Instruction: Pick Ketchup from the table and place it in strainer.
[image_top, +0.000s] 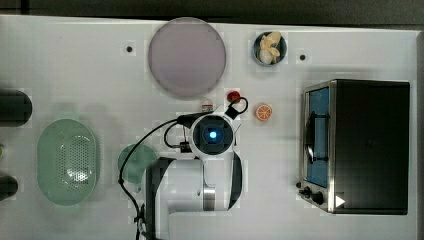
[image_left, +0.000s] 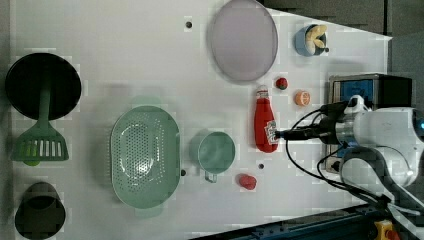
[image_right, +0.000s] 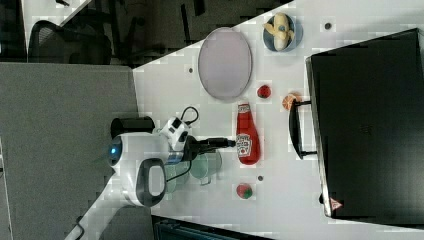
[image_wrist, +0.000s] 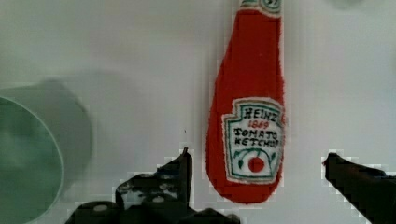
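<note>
Containers first, from the arm's side of the white desk (image_left: 125, 60) outward. Small round green plastic cup (image_left: 216, 152) w/ a side handle sits nearest the arm base, nothing visible inside. Just beside it, on the left view's left, the large pale mint-green oval plastic strainer (image_left: 145, 156) w/ dotted, perforated bottom; it holds nothing. Further out, the big greyish-pink round plate (image_left: 243, 40) is bare on top. At the desk's far edge a small blue bowl (image_left: 310, 40) holds pale yellowish pieces; can't tell exactly what they are. On the top view's right, a black & silver toaster oven (image_top: 365, 145) w/ blue-tinted glass door.

Loose bits: one small red strawberry (image_left: 247, 181) near the cup, another (image_left: 281, 83) beyond the bottle's cap, and an orange slice (image_left: 302, 98) next to that, close to the oven.

The slim red ketchup bottle (image_wrist: 250, 116) w/ white cap and pale label band lies flat on the desk between the cup and the oven, cap end pointing toward the plate, well apart from the strainer. In the wrist view its label end sits in the gap between the two black fingers.

Gripper (image_wrist: 257, 161): pointing down over the bottle's lower, labelled end, fingers (image_wrist: 184, 168) spread about as wide as they go, one each side of the bottle. Nothing held; the fingertips are well clear of both the bottle and the desk. In the left view the gripper (image_left: 280, 134) sits right at the bottle's label end.
</note>
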